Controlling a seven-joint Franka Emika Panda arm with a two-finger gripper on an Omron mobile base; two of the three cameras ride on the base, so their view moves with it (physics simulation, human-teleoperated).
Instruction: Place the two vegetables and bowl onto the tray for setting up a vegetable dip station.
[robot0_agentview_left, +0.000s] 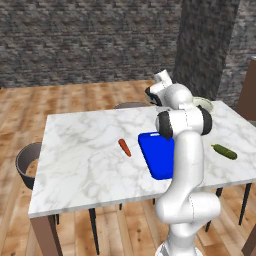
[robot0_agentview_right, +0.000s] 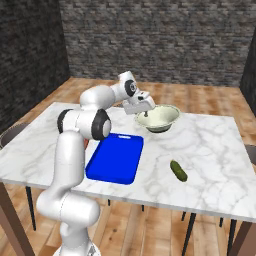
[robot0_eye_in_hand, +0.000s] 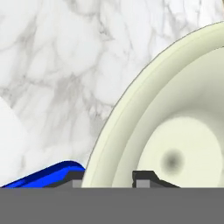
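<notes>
The cream-white bowl (robot0_agentview_right: 161, 118) (robot0_agentview_left: 205, 104) stands at the far side of the marble table (robot0_agentview_left: 85, 160), just beyond the blue tray (robot0_agentview_right: 115, 157) (robot0_agentview_left: 159, 156). My gripper (robot0_agentview_right: 142, 114) (robot0_eye_in_hand: 109, 178) is shut on the bowl's near-left rim, one fingertip inside the bowl (robot0_eye_in_hand: 175, 131) and one outside. A corner of the tray (robot0_eye_in_hand: 48, 175) shows beside the outer finger. The orange carrot (robot0_agentview_left: 124, 147) lies on the table left of the tray. The dark green cucumber (robot0_agentview_left: 224, 151) (robot0_agentview_right: 178, 170) lies to the tray's right, near the front edge.
Dark round chair seats sit at the table's left end (robot0_agentview_left: 27, 162) and behind its far side (robot0_agentview_left: 131, 105). A brown chair back (robot0_agentview_left: 248, 90) stands at the right end. My own arm (robot0_agentview_left: 187, 150) rises over the tray's near right part.
</notes>
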